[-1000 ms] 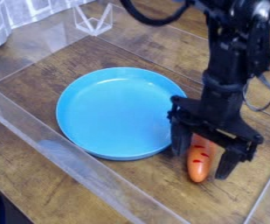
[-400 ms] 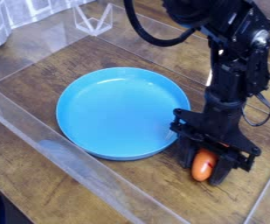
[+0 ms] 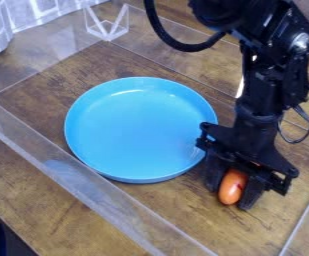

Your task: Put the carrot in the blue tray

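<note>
— On the wooden worktop (image 3: 143, 60), right of the middle, what is the black arm (image 3: 270, 80) doing?

— It comes down from the top edge and points its claw (image 3: 234, 186) straight at the boards. The claw sits low, just off the right-hand rim of the blue tray (image 3: 137, 130).

— And the carrot (image 3: 232, 187)?

— Between the black fingers. Only an orange stub of it shows, lying on the worktop outside the tray, close beside its rim. The green top is hidden by the claw.

— So the fingers are together?

— Drawn in against the carrot's sides, clamped on it. The carrot is at worktop level, as far as this one view lets me judge.

— Anything in the tray?

— Only its bright blue floor and raised rim show. It lies flat, near the centre of the boards.

— What else is around?

— A clear plastic wall (image 3: 63, 165) runs along the near-left side of the worktop, and a small clear stand (image 3: 107, 20) sits at the far edge.
</note>
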